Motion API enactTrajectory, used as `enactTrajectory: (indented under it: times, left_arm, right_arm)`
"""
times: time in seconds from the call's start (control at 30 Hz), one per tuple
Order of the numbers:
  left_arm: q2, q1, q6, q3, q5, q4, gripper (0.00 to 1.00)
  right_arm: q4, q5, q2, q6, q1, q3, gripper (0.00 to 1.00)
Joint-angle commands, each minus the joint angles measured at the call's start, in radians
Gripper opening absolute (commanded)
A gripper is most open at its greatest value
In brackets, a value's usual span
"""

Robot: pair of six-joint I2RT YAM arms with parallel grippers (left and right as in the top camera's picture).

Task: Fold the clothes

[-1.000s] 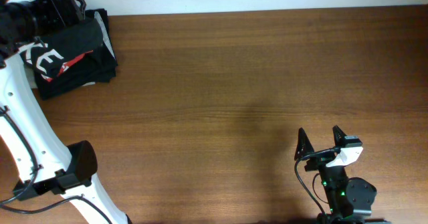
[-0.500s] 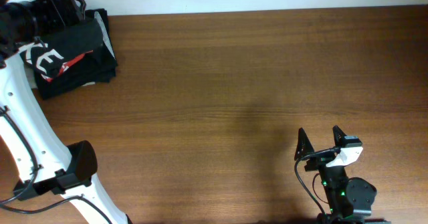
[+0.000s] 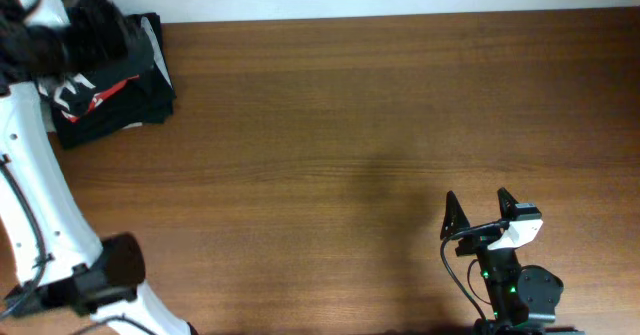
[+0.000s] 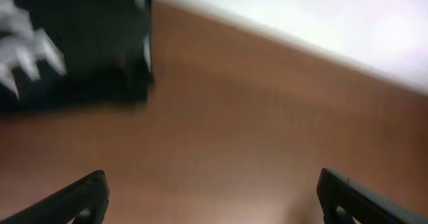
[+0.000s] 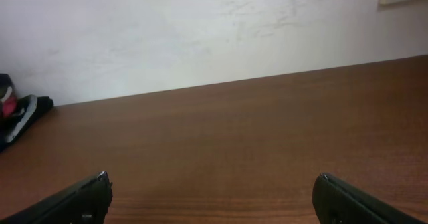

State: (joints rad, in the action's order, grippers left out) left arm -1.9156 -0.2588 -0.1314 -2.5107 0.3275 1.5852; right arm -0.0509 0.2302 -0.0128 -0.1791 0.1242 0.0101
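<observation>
The shirt (image 3: pixel 125 80) lies as a compact dark bundle in the far left corner of the table (image 3: pixel 350 125), close to the far edge; white letters (image 3: pixel 72 93) and a thin red streak show on its upper face; its layers are stacked, with a pale strip along the right side. The left gripper (image 4: pixel 215 198) is up by that corner; in the overhead view it is a dark blur overlapping the bundle's far left part, so its height above the cloth cannot be told; the white left arm (image 3: pixel 35 195) runs down the left edge of the table. In the left wrist view, itself blurred, the two fingertips (image 4: pixel 83 196) stand wide apart at the bottom corners with only bare wood between them; the jaws are spread and hold nothing; the shirt sits ahead and to the left of them, apart from both tips, and the pale wall (image 4: pixel 307 17) rises beyond the table's edge.

The right gripper (image 3: pixel 478 211) is near the front edge on the right, well apart from the shirt; its fingers point toward the far side, spread wide and empty. From the right wrist view only bare wood lies between them; the shirt shows as a small dark shape at the far left against the wall.
</observation>
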Motion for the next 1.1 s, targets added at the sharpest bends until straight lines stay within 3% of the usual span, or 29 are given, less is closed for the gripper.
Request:
enactTrajectory:
  times: [0.0,0.07,0.3,0.43,0.47,0.6,0.7,0.8,0.97,1.07]
  left_arm:
    - [0.265,0.004,0.005,0.394,0.009,0.006,0.99]
    - [0.443,0.004,0.005,0.678,0.009,0.006,0.99]
    - [0.832,0.004,0.006,1.143,-0.082,-0.097,0.99]
    - [1.051,0.023,0.005,1.405,-0.042,-0.548,0.99]
    - [1.160,0.063,0.005,1.563,-0.035,-0.758,0.99]
    - [1.404,0.158,0.005,1.997,-0.031,-1.244,0.99]
    - [1.524,0.203,-0.013,2.248,-0.032,-1.583,0.99]
    - [1.630,0.206,-0.013,2.406,-0.046,-1.801,0.99]
    - [1.770,0.204,-0.013,2.502,-0.124,-1.804,0.99]
    - [1.899,0.204,-0.013,2.502,-0.201,-1.617,0.99]
  right_arm:
    - [-0.005,0.021,0.010,0.011,-0.006,-0.005,0.99]
    - [-0.005,0.021,0.010,0.011,-0.006,-0.005,0.99]
    - [-0.005,0.021,0.010,0.011,-0.006,-0.005,0.99]
    - [-0.005,0.021,0.010,0.011,-0.006,-0.005,0.99]
    - [-0.005,0.021,0.010,0.011,-0.006,-0.005,0.99]
    - [-0.005,0.020,0.010,0.011,-0.006,-0.005,0.99]
    - [-0.005,0.021,0.010,0.011,-0.006,-0.005,0.99]
    - [-0.005,0.021,0.010,0.011,-0.006,-0.005,0.99]
    - [-0.005,0.021,0.009,0.011,-0.006,-0.005,0.99]
    - [-0.005,0.021,0.009,0.011,-0.006,-0.005,0.99]
